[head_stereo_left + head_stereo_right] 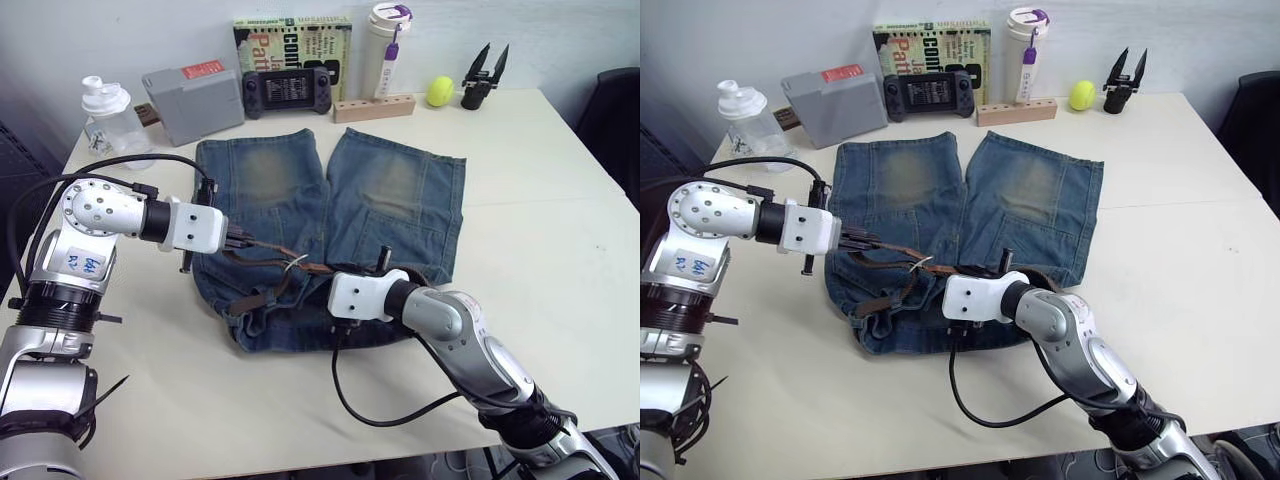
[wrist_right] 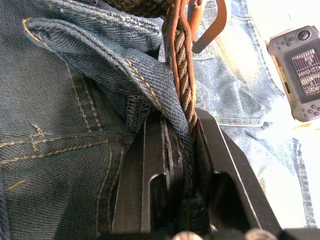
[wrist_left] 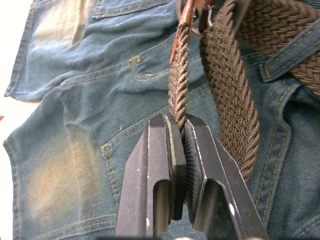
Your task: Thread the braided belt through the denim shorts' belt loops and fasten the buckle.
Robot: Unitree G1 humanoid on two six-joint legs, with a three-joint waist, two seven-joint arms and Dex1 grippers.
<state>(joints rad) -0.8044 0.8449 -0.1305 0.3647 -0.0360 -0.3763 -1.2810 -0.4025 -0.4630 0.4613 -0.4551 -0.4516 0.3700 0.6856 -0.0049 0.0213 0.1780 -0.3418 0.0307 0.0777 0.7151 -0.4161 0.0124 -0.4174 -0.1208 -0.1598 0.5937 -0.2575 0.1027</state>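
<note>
The denim shorts (image 1: 330,190) lie flat mid-table, legs pointing away, waistband bunched near me. The braided belt (image 1: 262,290) runs brown and woven along the crumpled waistband. My left gripper (image 3: 181,124) is shut on one strand of the belt, just short of the silver buckle (image 1: 296,263). A second strand passes beside it under a denim strip that looks like a belt loop (image 3: 295,52). My right gripper (image 2: 177,122) reaches in from the right and is shut on the belt together with a fold of waistband denim. Both grippers hold the belt a short way apart.
Along the far edge stand a plastic bottle (image 1: 108,115), a grey box (image 1: 192,100), a game controller (image 1: 288,90), a book (image 1: 292,45), a tumbler (image 1: 388,40), a wooden block (image 1: 374,108), a yellow ball (image 1: 440,92) and a black gripper tool (image 1: 484,75).
</note>
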